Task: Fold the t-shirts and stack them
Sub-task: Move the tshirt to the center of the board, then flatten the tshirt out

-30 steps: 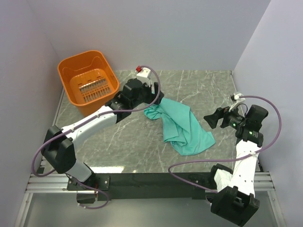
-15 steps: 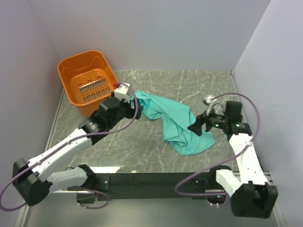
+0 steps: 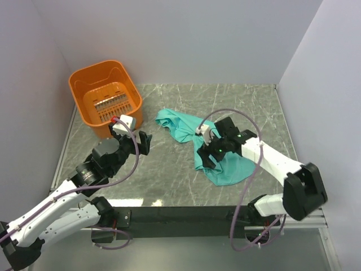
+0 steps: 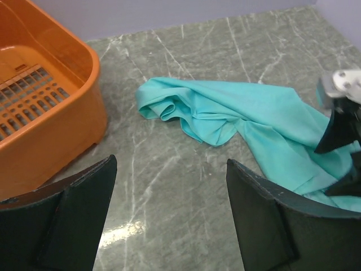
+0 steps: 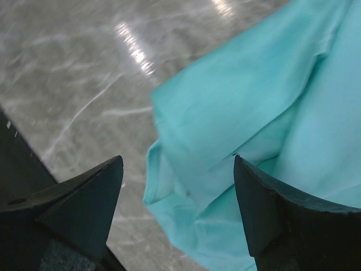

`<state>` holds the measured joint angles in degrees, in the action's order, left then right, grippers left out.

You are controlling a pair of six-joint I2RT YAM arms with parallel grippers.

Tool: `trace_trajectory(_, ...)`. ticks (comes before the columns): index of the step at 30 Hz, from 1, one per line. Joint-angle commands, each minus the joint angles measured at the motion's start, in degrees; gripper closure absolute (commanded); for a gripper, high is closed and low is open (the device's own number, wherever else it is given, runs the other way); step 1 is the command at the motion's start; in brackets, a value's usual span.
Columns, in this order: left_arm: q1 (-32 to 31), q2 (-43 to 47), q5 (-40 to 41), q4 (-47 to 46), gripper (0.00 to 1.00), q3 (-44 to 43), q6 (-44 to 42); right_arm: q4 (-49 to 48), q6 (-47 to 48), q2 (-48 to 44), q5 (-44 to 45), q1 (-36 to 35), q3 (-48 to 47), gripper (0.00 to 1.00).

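Shirt: the t-shirt (image 3: 221, 151) lies crumpled and unfolded mid-table, its far left end close to the orange basket (image 3: 105, 99).
Handling: I judge it light, soft and limp, so it will sag and bunch. I would pinch a hem corner or sleeve edge.
My right gripper (image 5: 177, 162): jaws apart, clamping nothing, hovering over the shirt's near folded edge.
My left gripper (image 4: 169, 165): jaws apart, empty, above bare table short of the shirt.
Surface: the table (image 3: 169, 178) is flat, glossy grey marble; cloth should slide on it.
Room: plain walls close around.

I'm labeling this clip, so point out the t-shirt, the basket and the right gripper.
t-shirt (image 3: 228, 169), top view, lower flat part of the cloth.
basket (image 3: 98, 76), top view, inner far wall.
right gripper (image 5: 176, 160), right wrist view, midway between its fingers.
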<state>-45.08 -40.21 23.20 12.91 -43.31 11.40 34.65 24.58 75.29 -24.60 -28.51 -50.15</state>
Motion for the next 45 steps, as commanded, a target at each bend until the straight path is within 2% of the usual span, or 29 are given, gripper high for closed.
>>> trace_trajectory(1, -2.2, 0.4, 4.8, 0.8, 0.16, 0.5, -2.2, -4.5, -9.7, 5.1, 6.8, 0.0, -5.6, 0.15)
trace_trajectory(6, -6.1, -0.3, 9.7, 3.5, 0.16, 0.2, -3.3, -6.6, -16.0, 8.2, 6.5, 0.3, -4.8, 0.17)
trace_trajectory(9, -6.2, -0.9, 9.9, 4.1, 0.16, -0.1, -3.3, -8.2, -18.2, 9.3, 7.3, 0.8, -3.1, 0.20)
trace_trajectory(13, -6.2, -1.2, 9.6, 4.4, 0.17, -0.4, -3.3, -9.0, -19.7, 10.8, 6.1, 2.4, -1.8, 0.29)
trace_trajectory(23, -6.2, -0.9, 8.5, 4.4, 0.17, -0.5, -3.2, -8.3, -19.7, 13.4, 5.4, 2.7, -2.1, 0.41)
trace_trajectory(27, -6.2, -0.6, 8.1, 4.3, 0.17, -0.5, -3.0, -8.0, -19.7, 13.2, 5.4, 2.6, -2.2, 0.53)
trace_trajectory(28, -6.2, -0.5, 7.9, 4.3, 0.17, -0.5, -3.0, -8.1, -19.6, 13.0, 5.4, 2.6, -2.1, 0.60)
trace_trajectory(30, -6.2, -0.4, 7.5, 4.1, 0.17, -0.4, -3.0, -8.0, -19.2, 12.5, 5.4, 2.9, -2.1, 0.67)
trace_trajectory(31, -6.2, -0.3, 7.4, 4.1, 0.17, -0.4, -3.0, -8.0, -18.9, 12.1, 5.4, 3.0, -2.2, 0.78)
trace_trajectory(33, -6.2, -0.2, 7.2, 4.1, 0.17, -0.4, -3.0, -7.5, -17.6, 11.4, 5.5, 3.0, -2.9, 0.89)
trace_trajectory(34, -6.2, -0.2, 7.1, 4.1, 0.17, -0.4, -3.0, -7.2, -16.7, 10.4, 5.4, 3.1, -3.4, 0.98)
trace_trajectory(35, -6.2, -0.3, 7.1, 4.1, 0.17, -0.4, -3.0, -5.9, -14.8, 9.9, 5.3, 3.1, -4.7, 1.00)
trace_trajectory(38, -6.2, -0.2, 6.6, 3.9, 0.17, -0.2, -3.1, 0.0, -7.3, 7.2, 4.1, 3.6, -9.2, 1.00)
trace_trajectory(41, -6.2, 0.0, 5.8, 3.6, 0.17, 0.0, -3.3, 6.4, 0.5, 2.9, -1.3, 5.8, -13.6, 1.00)
trace_trajectory(45, -6.2, 0.7, 2.8, 2.8, 0.18, 0.4, -4.5, 10.6, 6.7, -5.2, -1.2, 7.2, -18.5, 1.00)
